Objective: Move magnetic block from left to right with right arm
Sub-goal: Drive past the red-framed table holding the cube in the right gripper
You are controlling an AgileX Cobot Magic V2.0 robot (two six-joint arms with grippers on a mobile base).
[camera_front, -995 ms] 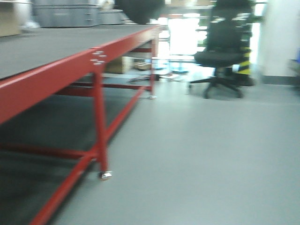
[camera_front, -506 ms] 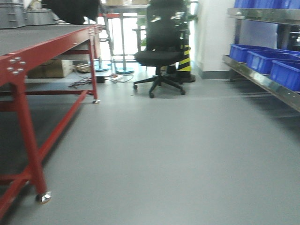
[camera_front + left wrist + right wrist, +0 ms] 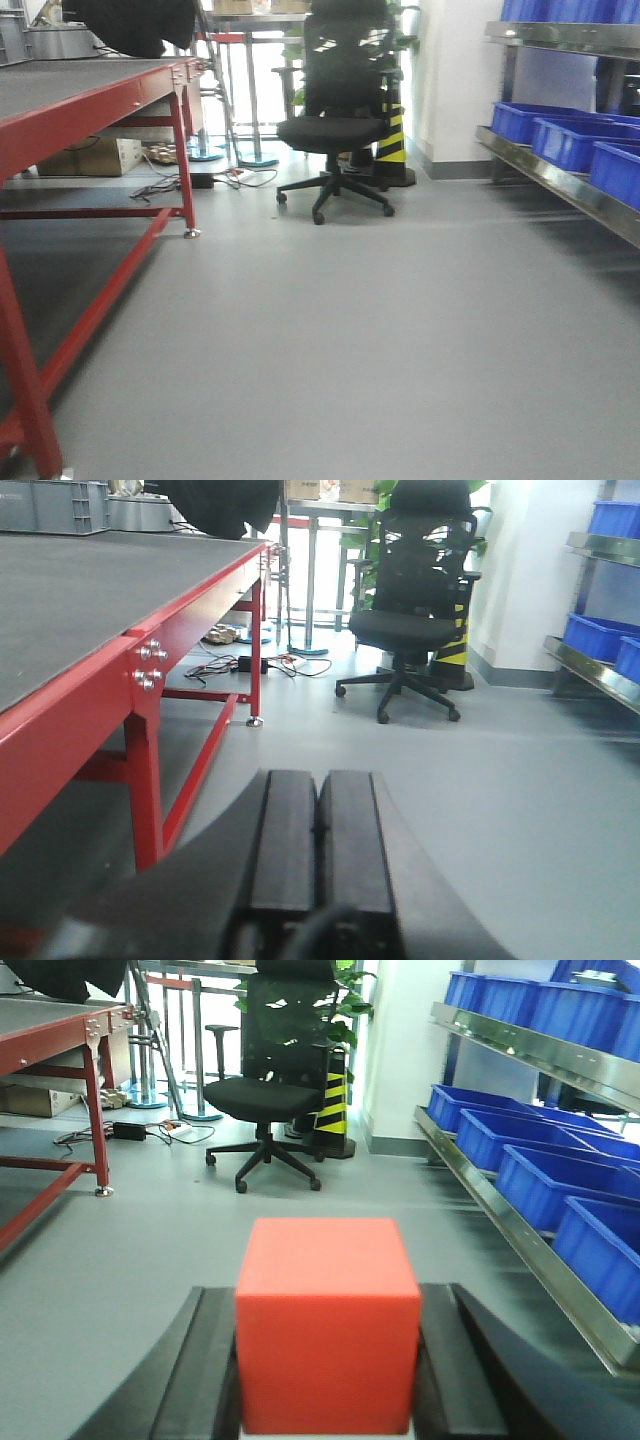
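In the right wrist view the magnetic block, a plain bright-red cube, sits clamped between the two black fingers of my right gripper, which is shut on it. The block is held off the grey floor, facing the room. In the left wrist view my left gripper is shut, its two black fingers pressed together with nothing between them. Neither gripper nor the block appears in the front view.
A red-framed table with a dark top runs along the left. A black office chair stands ahead, beside a yellow-black striped post. A metal shelf with blue bins lines the right. Cables lie under the table.
The front view has swung to the right: the red table slid to the left edge, and the chair moved toward the centre, and the shelf of blue bins came into view.
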